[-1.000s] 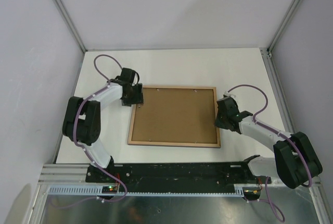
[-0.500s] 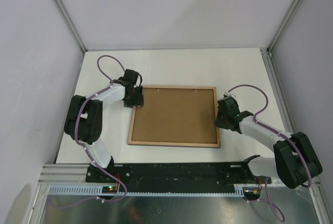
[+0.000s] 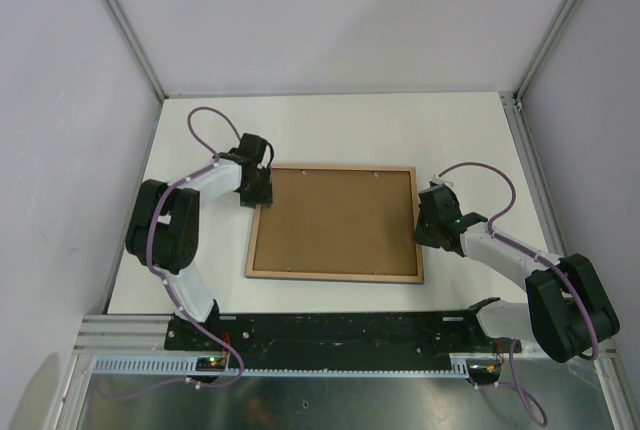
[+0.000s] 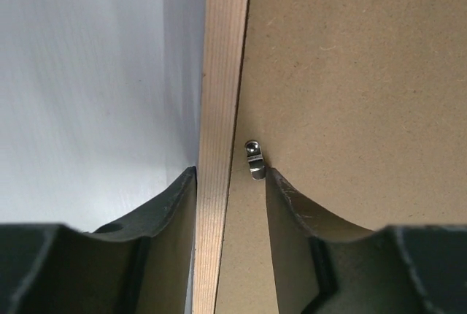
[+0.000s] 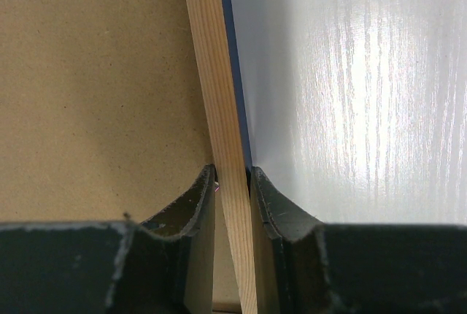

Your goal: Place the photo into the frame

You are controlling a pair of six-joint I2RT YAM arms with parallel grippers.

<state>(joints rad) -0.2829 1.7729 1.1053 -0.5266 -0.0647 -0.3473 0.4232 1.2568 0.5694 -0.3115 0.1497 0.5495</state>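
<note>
Left gripper, jaws apart, straddled the left rail of the light-wood rectangular frame beside a small metal clip; right gripper clamped its right rail.

Left pincer narrowing around frame edge.

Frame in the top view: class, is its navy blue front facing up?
No, the frame lies with its light wood back up, and the brown backing board fills it.
</note>
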